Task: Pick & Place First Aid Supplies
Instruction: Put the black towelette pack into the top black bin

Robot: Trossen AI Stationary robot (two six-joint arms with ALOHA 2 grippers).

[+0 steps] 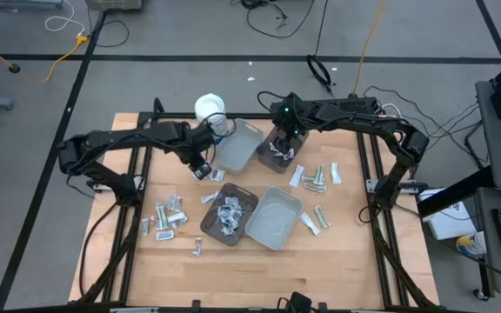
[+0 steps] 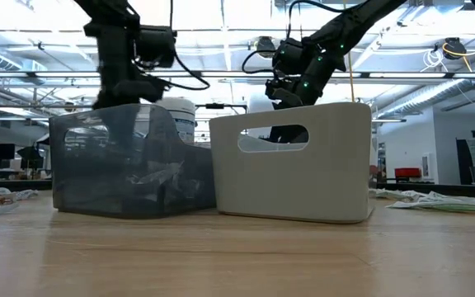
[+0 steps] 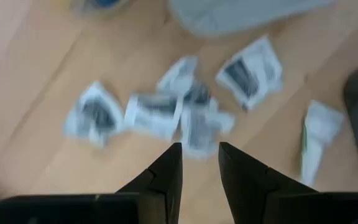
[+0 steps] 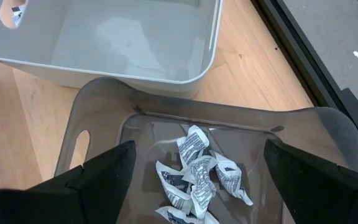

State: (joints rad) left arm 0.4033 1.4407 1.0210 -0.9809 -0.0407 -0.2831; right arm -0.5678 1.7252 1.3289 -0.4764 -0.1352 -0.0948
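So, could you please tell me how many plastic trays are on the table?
4, none apparently hidden: back pale tray, back dark tray beside it, front dark tray, front pale tray beside it.

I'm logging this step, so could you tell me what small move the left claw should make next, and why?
Probably lower the left claw straight down onto the small white packet just ahead of its tips. It hangs above a loose cluster of packets on the table, empty, with its fingers only slightly apart, so they may first need to widen. The right claw hangs open over a smoky tray holding packets.
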